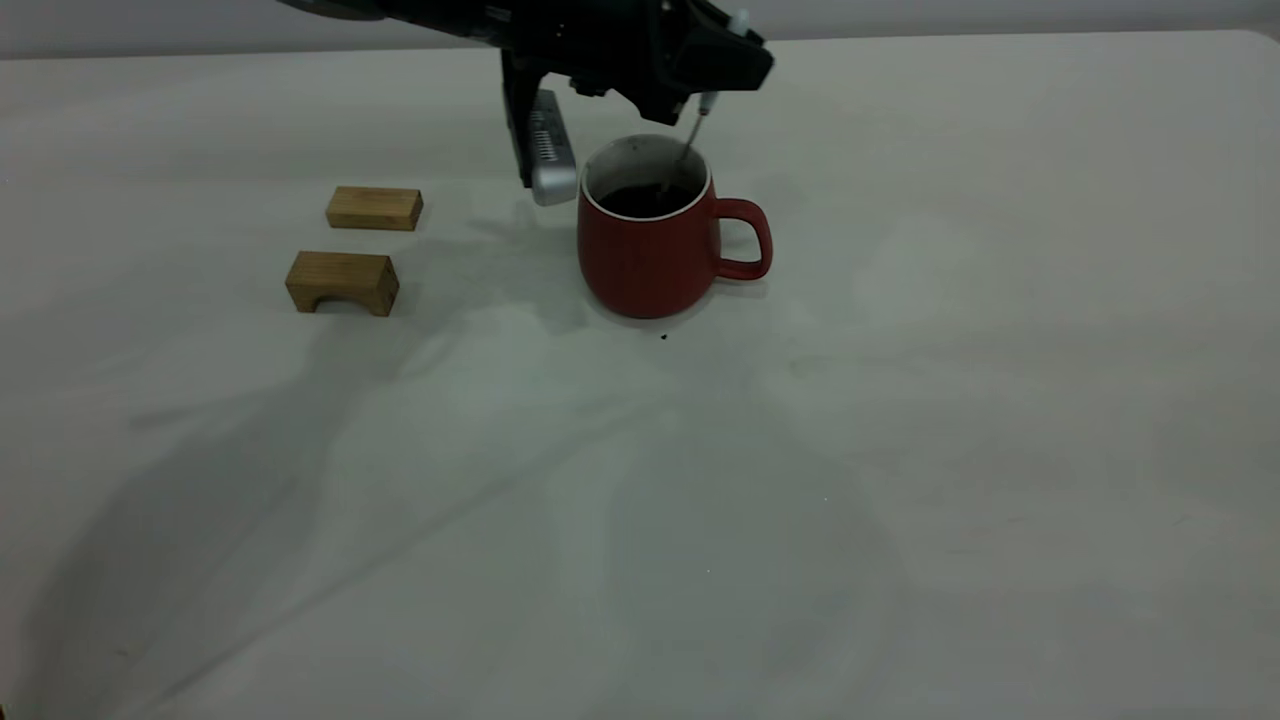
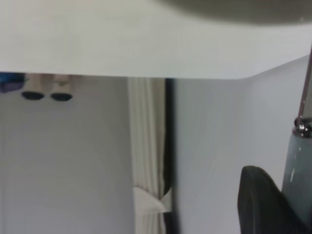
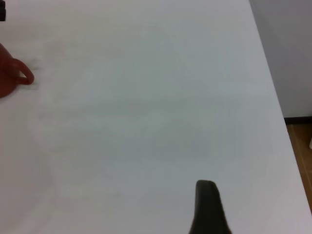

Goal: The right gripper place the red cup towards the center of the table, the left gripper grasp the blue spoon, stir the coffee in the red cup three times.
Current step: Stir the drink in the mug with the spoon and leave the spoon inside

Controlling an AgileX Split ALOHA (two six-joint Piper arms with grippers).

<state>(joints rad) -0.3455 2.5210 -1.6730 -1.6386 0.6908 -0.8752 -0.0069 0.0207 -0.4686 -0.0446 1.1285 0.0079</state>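
Blue spoon, small, pale-handled, grey metal neck | slanted into dark coffee of round-bellied dark red cup | left tool above cup clenched handle top | judged light, stiff, slippery; grip handle | right tool: cannot tell.

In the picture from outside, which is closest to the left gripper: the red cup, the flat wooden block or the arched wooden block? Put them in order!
From the left gripper:
1. Red cup, right below it.
2. Flat wooden block, off to the picture's left.
3. Arched wooden block, left too, nearer the camera.
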